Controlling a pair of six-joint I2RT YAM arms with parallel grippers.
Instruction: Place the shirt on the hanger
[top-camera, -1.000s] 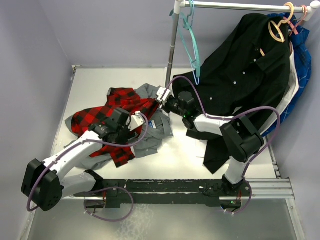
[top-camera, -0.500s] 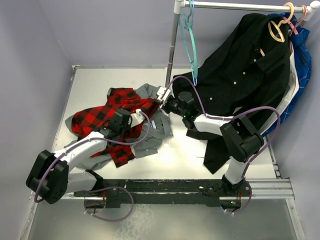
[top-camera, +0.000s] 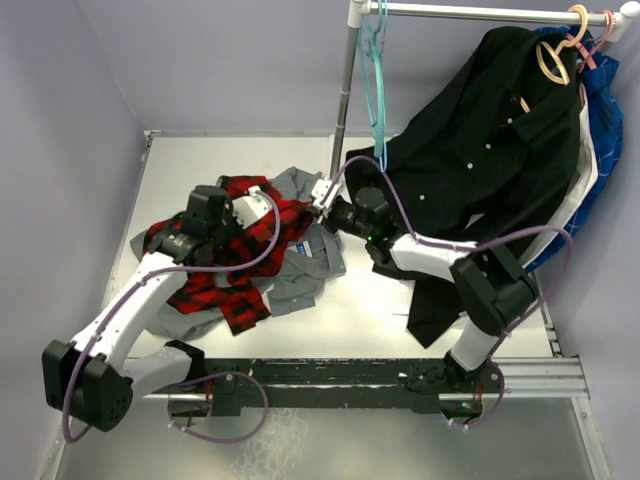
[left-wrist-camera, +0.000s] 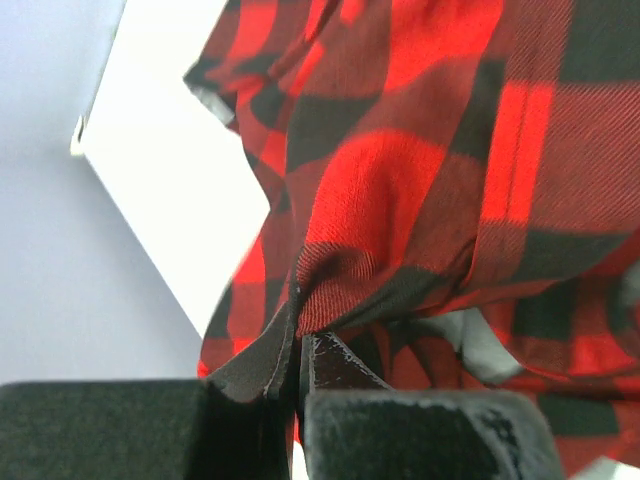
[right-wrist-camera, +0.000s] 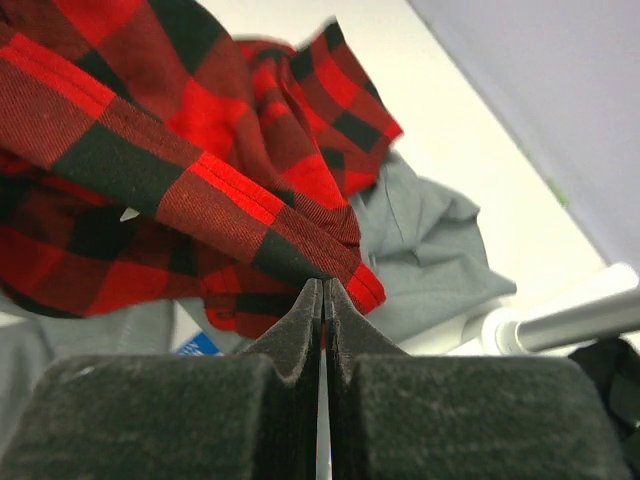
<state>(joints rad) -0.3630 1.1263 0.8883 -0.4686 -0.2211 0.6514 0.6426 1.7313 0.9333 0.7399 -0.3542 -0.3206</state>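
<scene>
The red-and-black plaid shirt (top-camera: 240, 300) lies crumpled on the table's left half, partly lifted between both arms. My left gripper (top-camera: 255, 215) is shut on a bunched fold of it; in the left wrist view the fabric (left-wrist-camera: 400, 150) rises straight out of the closed left gripper (left-wrist-camera: 300, 335). My right gripper (top-camera: 322, 192) is shut on the shirt's red hemmed edge, and the right wrist view shows that hem (right-wrist-camera: 300, 240) pinched at the tips of the right gripper (right-wrist-camera: 322, 285). The teal hanger is in plain sight on the rack.
A grey shirt (top-camera: 305, 265) lies under and beside the plaid one. A teal hanger (top-camera: 378, 90) hangs from the rack by its pole (top-camera: 345, 90). A black shirt (top-camera: 480, 150) on a tan hanger (top-camera: 555, 55) and a blue garment (top-camera: 605, 110) hang at right.
My left gripper closed on the plaid shirt and moved back and to the left, pulling the fabric up with it. The right gripper kept its hold and barely moved.
</scene>
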